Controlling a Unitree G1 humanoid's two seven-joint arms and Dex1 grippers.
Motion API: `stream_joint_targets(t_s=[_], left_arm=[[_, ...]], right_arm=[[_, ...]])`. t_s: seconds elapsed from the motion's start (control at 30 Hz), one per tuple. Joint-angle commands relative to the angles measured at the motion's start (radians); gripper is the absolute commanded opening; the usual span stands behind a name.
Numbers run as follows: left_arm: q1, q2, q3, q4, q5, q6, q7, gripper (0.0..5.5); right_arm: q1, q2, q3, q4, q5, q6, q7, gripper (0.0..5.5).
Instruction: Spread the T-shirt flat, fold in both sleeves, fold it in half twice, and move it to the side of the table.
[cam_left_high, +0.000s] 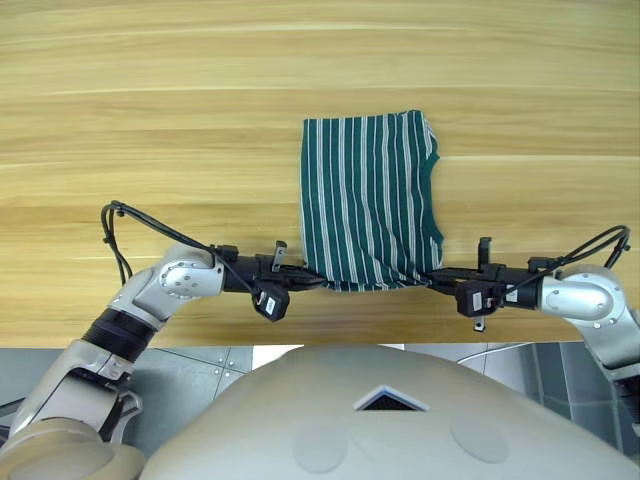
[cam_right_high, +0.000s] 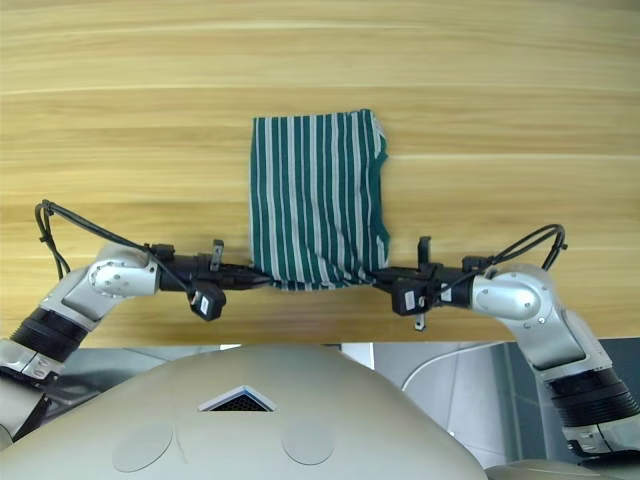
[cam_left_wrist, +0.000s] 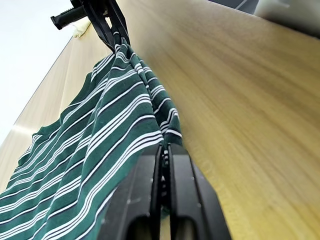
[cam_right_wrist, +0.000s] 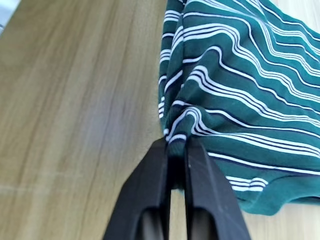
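T-shirt (cam_left_high: 368, 200) sleeves hidden within its folds, table (cam_left_high: 150, 100) cut off at far side

Left tool (cam_right_high: 263, 282) and right tool (cam_right_high: 379, 276) pinch T-shirt (cam_right_high: 315, 190).

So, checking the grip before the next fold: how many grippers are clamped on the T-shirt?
2. The left gripper pinches the T-shirt at its near left corner; the right gripper pinches its near right corner.

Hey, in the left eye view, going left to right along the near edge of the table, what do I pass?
First the left gripper, then the T-shirt, then the right gripper.
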Motion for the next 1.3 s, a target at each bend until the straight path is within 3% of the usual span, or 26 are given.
stream_joint_targets(t_s=[0.03, 0.37, 0.77, 0.93, 1.3], left_arm=[[0.025, 0.021, -0.034, 0.063, 0.072, 0.043, -0.026, 0.04], [0.026, 0.062, -0.011, -0.063, -0.109, 0.058, -0.081, 0.00], [0.155, 0.210, 0.008, -0.295, -0.493, 0.134, -0.261, 0.00], [0.126, 0.159, 0.054, -0.238, -0.524, 0.153, -0.268, 0.00], [0.001, -0.025, 0.194, -0.124, -0.599, 0.184, -0.213, 0.00]], right_arm=[[-0.018, 0.011, 0.010, -0.006, -0.007, 0.012, -0.006, 0.16], [0.000, -0.029, -0.001, -0.015, 0.066, -0.022, 0.040, 0.16], [0.140, -0.132, -0.049, -0.072, 0.245, -0.157, 0.145, 0.15], [0.079, -0.081, -0.061, -0.058, 0.228, -0.118, 0.099, 0.14], [-0.246, 0.099, -0.057, -0.024, 0.115, 0.113, -0.069, 0.14]])
